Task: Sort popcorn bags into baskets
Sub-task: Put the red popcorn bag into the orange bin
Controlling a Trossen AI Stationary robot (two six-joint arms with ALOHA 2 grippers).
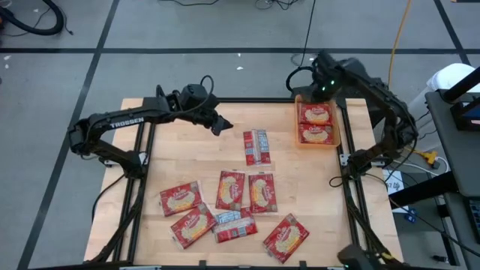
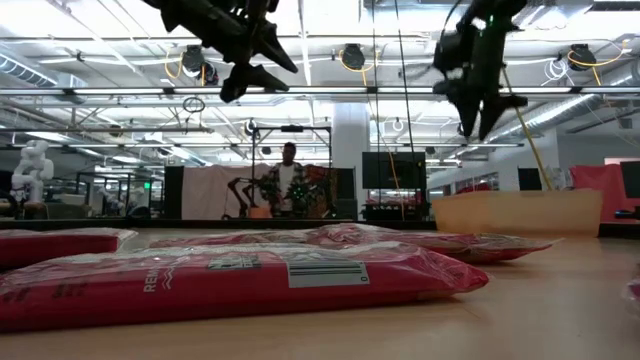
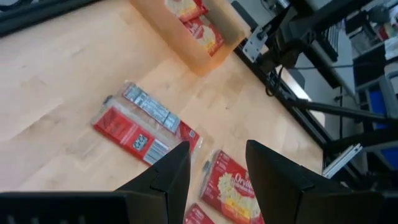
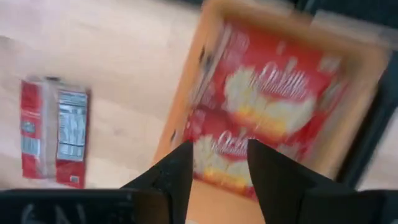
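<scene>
The right gripper (image 4: 217, 171) hangs above the shallow translucent orange plastic basket (image 1: 337, 127) at the table's far right corner, its two dark fingers (image 4: 171, 177) spread apart with nothing between them. Directly beyond those fingertips, two flat red popcorn bags (image 4: 273, 93) with cream-yellow popcorn pictures lie face up side by side inside the basket. Off to one side of the fingers, on the bare wooden table (image 1: 180, 142), lies a single red packet turned label side up (image 4: 53, 130).

The left gripper (image 3: 214, 180) hovers high over the table's far middle, its fingers (image 3: 168, 180) also parted and empty. Just ahead of them rests that same overturned packet (image 3: 143, 124), and between the fingertips shows a face-up bag (image 3: 233, 186). The remaining loose red bags (image 1: 225, 206) sit clustered on the near half of the table, well apart from the basket.
</scene>
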